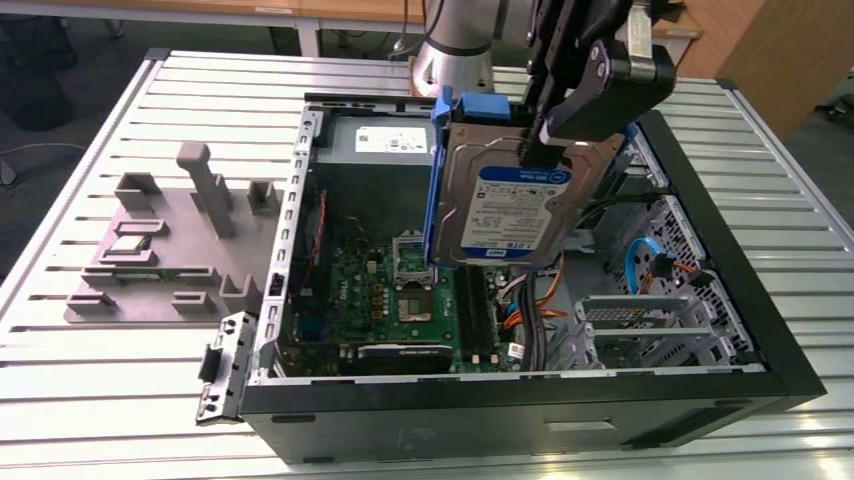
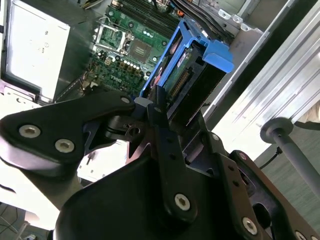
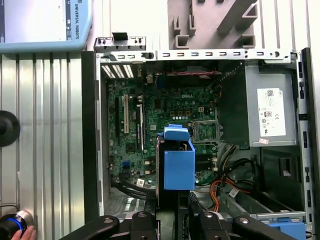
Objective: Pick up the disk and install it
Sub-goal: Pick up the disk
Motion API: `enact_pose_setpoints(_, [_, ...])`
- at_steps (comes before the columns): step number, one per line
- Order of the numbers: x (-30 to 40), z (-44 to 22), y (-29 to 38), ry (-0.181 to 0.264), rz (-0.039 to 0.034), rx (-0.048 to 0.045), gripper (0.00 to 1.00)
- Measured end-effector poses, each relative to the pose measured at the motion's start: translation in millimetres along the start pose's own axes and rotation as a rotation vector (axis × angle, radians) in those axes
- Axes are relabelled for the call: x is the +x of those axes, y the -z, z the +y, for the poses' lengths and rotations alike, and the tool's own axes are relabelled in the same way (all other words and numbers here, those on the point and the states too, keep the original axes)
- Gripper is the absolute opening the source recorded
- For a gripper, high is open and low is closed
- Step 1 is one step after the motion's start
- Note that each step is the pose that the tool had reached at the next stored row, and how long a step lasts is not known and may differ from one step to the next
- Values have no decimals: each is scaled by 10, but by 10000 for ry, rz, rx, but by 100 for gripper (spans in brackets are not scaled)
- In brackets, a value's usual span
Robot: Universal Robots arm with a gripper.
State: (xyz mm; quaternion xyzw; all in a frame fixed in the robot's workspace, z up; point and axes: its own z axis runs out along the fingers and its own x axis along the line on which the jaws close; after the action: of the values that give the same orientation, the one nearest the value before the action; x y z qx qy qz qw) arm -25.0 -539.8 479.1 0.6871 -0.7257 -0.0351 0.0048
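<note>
Aloft, the hand (image 1: pixel 551 150) grips the blue-and-white-labelled disk (image 1: pixel 514 215) above the case (image 1: pixel 750 325).

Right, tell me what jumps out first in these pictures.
The silver disk in its blue frame, held on edge by the gripper above the open computer case. Below it lies the green motherboard, and a grey fixture block sits on the table at the exterior view's left.
</note>
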Motion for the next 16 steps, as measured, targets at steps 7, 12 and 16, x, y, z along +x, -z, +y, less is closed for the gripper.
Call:
enact_pose_setpoints(7, [7, -1, 1, 0, -2, 0, 35])
enact_pose_setpoints(12, [41, -7, 0, 1, -3, 0, 35])
enact_pose_setpoints(16, [55, -10, 0, 0, -4, 1, 35])
